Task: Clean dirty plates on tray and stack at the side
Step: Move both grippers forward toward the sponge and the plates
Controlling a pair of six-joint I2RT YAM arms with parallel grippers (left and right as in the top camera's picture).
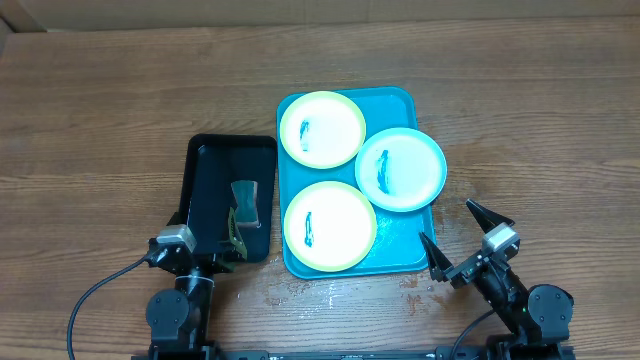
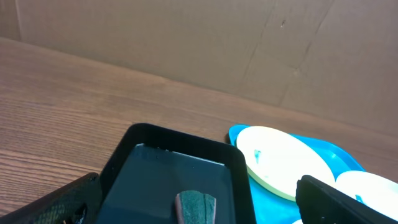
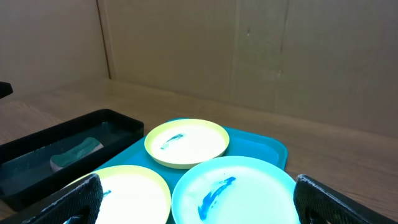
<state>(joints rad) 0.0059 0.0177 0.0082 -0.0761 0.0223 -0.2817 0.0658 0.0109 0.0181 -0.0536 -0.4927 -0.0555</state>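
progress: nothing cleaned or stacked yet | plates (image 1: 330, 226): all three smeared blue, on tray (image 1: 400, 250), table centre | sponge (image 1: 245, 198): in black tray (image 1: 205, 190), near the middle of it | left claw (image 2: 198, 186), right claw (image 1: 456, 235): both apart, empty

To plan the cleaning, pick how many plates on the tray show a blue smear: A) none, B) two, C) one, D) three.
D: in the overhead view the far yellow-green plate, the near yellow-green plate and the light-blue plate on the tray each carry a blue smear.
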